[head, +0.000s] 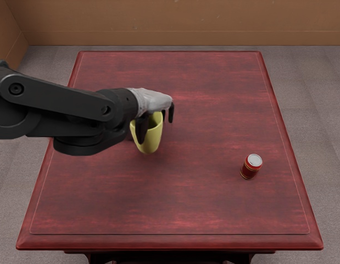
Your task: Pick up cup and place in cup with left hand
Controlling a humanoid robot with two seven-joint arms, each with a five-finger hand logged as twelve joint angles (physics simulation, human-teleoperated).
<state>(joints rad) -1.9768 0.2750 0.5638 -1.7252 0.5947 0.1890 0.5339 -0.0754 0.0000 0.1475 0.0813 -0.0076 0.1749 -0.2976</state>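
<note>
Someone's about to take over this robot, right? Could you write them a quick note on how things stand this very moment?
Left robot hand: at the yellow cup, partly covering its rim; whether it has a firm grip is unclear.
Right robot hand: out of view.
Cup: left of the table's middle in the picture; can't tell if it is lifted.
Done: the hand is at the cup; a pick-up isn't confirmed.
Left: secure and lift the cup if needed, then place it. The task says "in cup", but only one cup shows, so check the target.
Also there: a red can, upright on the right.
</note>
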